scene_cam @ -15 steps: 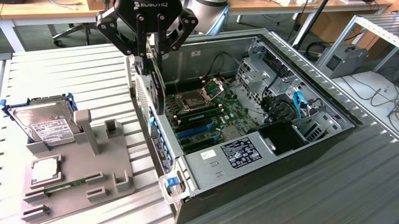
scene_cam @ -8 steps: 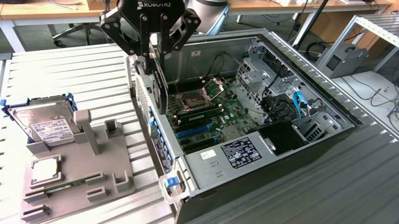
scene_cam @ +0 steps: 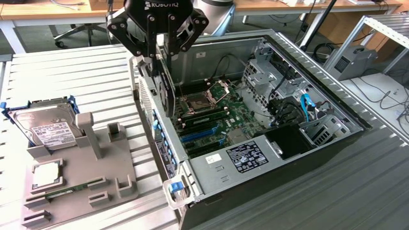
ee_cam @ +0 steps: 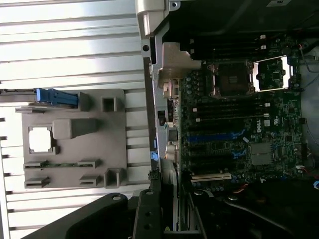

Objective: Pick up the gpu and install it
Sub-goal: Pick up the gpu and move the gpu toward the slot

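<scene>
The gpu (scene_cam: 167, 91) hangs upright and edge-on, a thin dark card with a silver bracket along one side. My gripper (scene_cam: 160, 56) is shut on its upper edge. The card is above the open computer case (scene_cam: 332, 103), close to the case wall on the exterior view's left, with its lower end over the motherboard (scene_cam: 221, 115) near the processor socket. In the wrist view the gpu (ee_cam: 148, 99) runs as a thin line away from my gripper (ee_cam: 149, 215), between the grey holder and the motherboard (ee_cam: 234, 124) with its blue slots (ee_cam: 214, 137).
On the exterior view's left a grey holder (scene_cam: 76, 163) carries a hard drive (scene_cam: 45, 127) in a blue frame, a square chip (scene_cam: 46, 173) and a small memory stick (scene_cam: 61, 194). A power supply (scene_cam: 246, 155) and drive cages (scene_cam: 275, 76) crowd the case. Ribbed metal table all around.
</scene>
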